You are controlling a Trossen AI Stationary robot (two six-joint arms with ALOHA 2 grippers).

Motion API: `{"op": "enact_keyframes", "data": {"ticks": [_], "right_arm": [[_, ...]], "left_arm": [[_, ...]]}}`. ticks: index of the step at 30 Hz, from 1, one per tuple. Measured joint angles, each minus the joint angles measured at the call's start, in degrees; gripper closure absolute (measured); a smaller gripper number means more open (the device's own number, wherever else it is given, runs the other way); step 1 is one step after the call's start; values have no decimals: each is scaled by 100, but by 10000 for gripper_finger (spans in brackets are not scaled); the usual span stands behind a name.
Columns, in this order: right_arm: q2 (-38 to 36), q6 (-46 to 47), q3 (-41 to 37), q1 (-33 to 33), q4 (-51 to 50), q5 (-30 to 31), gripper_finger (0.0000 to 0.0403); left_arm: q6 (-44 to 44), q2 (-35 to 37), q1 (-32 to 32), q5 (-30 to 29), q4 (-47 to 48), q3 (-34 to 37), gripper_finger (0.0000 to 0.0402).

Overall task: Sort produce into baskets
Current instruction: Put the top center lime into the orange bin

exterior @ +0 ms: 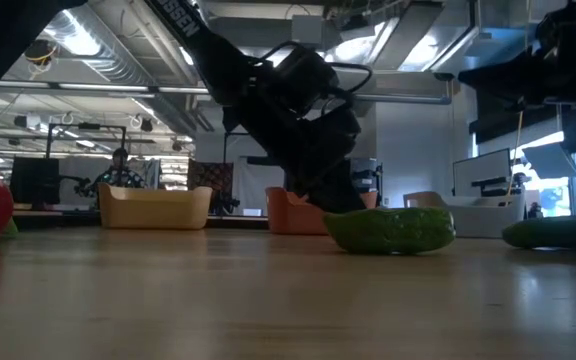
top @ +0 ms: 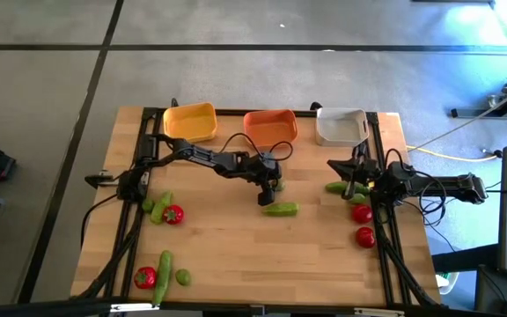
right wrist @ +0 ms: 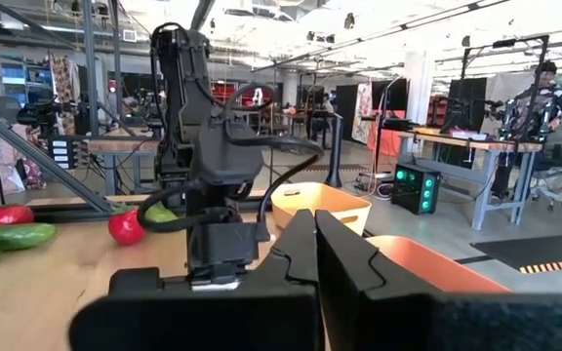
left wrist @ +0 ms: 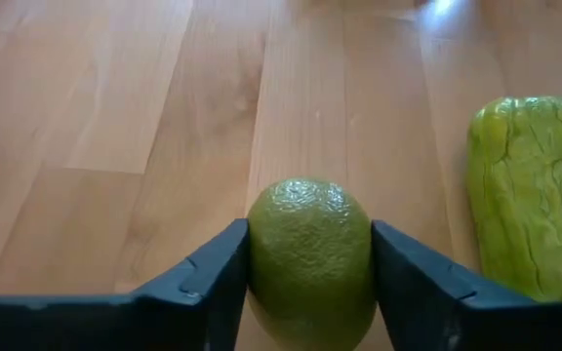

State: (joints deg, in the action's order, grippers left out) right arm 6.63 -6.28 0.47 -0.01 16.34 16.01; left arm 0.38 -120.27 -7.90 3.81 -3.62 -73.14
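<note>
Between the left tool's (left wrist: 310, 283) fingers, the lime (left wrist: 311, 255) sits half cut off.

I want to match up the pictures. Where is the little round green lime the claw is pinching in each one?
High view: the small round yellow-green lime sits mid-table under the left claw, just above the long bumpy green cucumber.
Low view: hidden behind the cucumber.
Left wrist view: centre bottom, between the dark fingers.
Right wrist view: not visible.
Shared landmark: the cucumber.
</note>
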Motion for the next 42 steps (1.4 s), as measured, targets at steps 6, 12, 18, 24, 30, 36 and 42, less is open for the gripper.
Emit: {"op": "enact_keyframes", "data": {"ticks": [6,12,18,24,30,36,42], "right_arm": [[0,0,0,0,-29,1,403],[0,-2,0,0,7,-2,403],[0,-4,0,0,46,-14,403],[0,-2,0,-1,53,-59,403],[-2,48,0,0,53,-53,403],[0,64,0,-2,47,80,403],[-2,66,0,-2,13,136,403]], "left_arm": [[-24,241,0,-4,49,-136,236],[150,999,-141,-434,188,-153,228],[212,1703,-545,-1147,308,-160,224],[-29,1902,-1100,-1391,250,-160,223],[-444,1744,-1628,-1405,323,-136,222],[-646,1445,-1916,-1400,266,-133,222],[-797,1133,-2031,-1397,256,-133,222]]}}
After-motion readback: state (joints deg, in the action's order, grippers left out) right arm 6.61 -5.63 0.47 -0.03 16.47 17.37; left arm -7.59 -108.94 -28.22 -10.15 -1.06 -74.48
